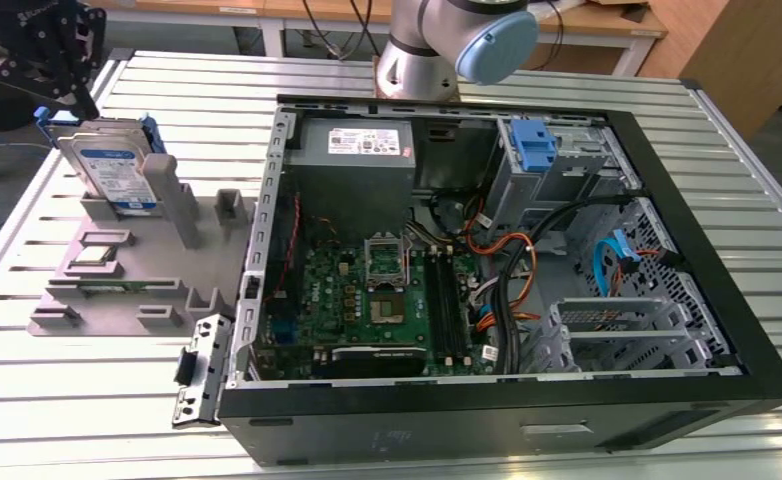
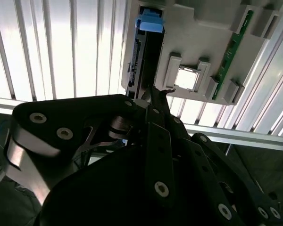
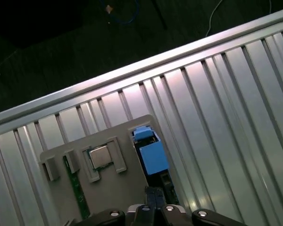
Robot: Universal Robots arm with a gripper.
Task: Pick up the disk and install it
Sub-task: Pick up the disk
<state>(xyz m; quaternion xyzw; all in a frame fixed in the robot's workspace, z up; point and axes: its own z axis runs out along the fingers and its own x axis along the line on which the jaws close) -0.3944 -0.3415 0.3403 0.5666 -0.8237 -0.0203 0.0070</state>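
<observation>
The disk [image 1: 114, 176] stands on edge in a slot of the grey parts holder [image 1: 124, 285] at the exterior view's left, its blue-and-white label showing. In both wrist views I see it edge-on with its blue side rail: disk [image 2: 140, 54], disk [image 3: 153, 155]. My black gripper [image 1: 79, 98] hangs just above the disk's top edge, apart from it. Seen in both wrist views, gripper [image 2: 154, 94] and gripper [image 3: 153, 192], the fingers meet at one point, shut, with nothing between them.
An open computer case [image 1: 711, 290] with motherboard [image 1: 364, 300], cables and a blue-latched drive bay [image 1: 535, 148] fills the middle and right of the slatted metal table [image 1: 84, 400]. The holder also carries a small square chip [image 2: 186, 78] and a green memory stick [image 2: 232, 51]. The arm's base [image 1: 425, 50] stands behind the case.
</observation>
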